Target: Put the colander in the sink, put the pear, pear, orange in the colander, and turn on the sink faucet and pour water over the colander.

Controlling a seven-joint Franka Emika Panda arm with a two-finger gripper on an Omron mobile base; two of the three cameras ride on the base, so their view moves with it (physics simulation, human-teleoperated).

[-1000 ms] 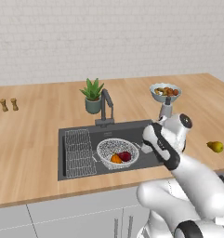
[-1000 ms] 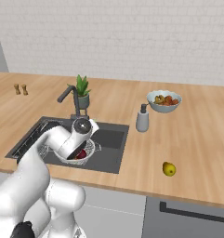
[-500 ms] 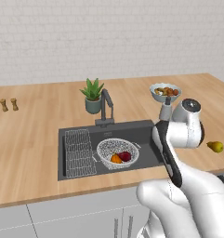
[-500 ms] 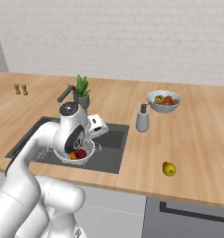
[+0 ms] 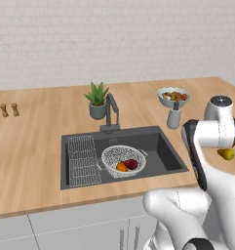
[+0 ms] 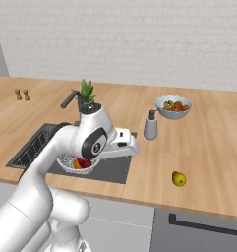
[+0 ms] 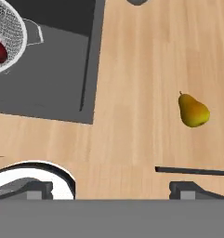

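Observation:
The colander point(image 5: 123, 160) sits in the sink point(image 5: 158, 151) with the orange point(image 5: 121, 167) and the dark red pear point(image 5: 131, 163) inside it. The yellow pear point(image 5: 226, 154) lies on the wooden counter to the right of the sink. In the hand view my gripper point(image 7: 112, 188) is open and empty, above bare counter just right of the sink's edge. There the yellow pear point(image 7: 193, 110) lies ahead and to the right, and the colander point(image 7: 11, 44) is at the upper left. The faucet point(image 5: 110, 114) stands behind the sink, with no water running.
A flat wire rack point(image 5: 82, 154) lies in the sink's left part. A potted plant point(image 5: 97, 100) stands by the faucet. A grey bottle point(image 5: 174, 117) and a pale fruit bowl point(image 5: 173, 96) are behind the yellow pear. Two small shakers point(image 5: 9, 110) stand far left.
The arm has swung right, from over the colander to over the counter beside the sink, toward the yellow pear. The gripper stayed open.

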